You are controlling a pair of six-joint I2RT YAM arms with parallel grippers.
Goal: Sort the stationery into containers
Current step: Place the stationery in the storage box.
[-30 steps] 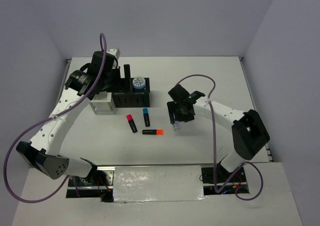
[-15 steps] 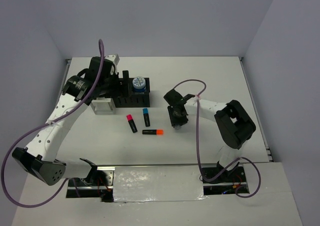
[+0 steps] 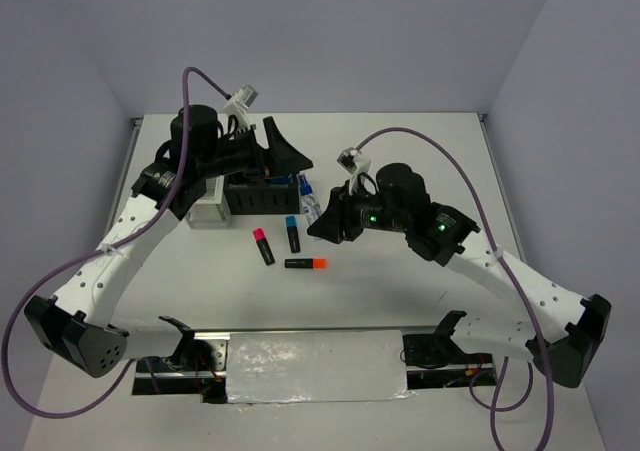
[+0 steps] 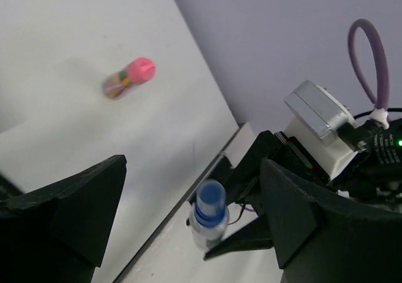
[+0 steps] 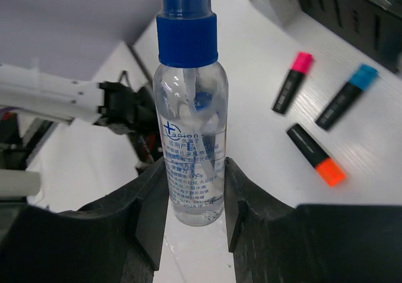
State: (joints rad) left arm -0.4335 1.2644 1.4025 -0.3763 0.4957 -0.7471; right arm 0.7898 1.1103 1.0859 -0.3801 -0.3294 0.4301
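On the white counter the black organizer stands against the smaller white organizer on its left, with the left hand above them, released and spread wide. The right hand is clenched on the lower body of the clear blue-capped bottle, just beside the black organizer's right end. In front lie three highlighters, capped pink, blue and orange, while the pink stick stands apart on bare counter.

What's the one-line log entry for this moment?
right tool: shut on bottle | left tool: open, empty | three highlighters: on table | bottle: near black organizer
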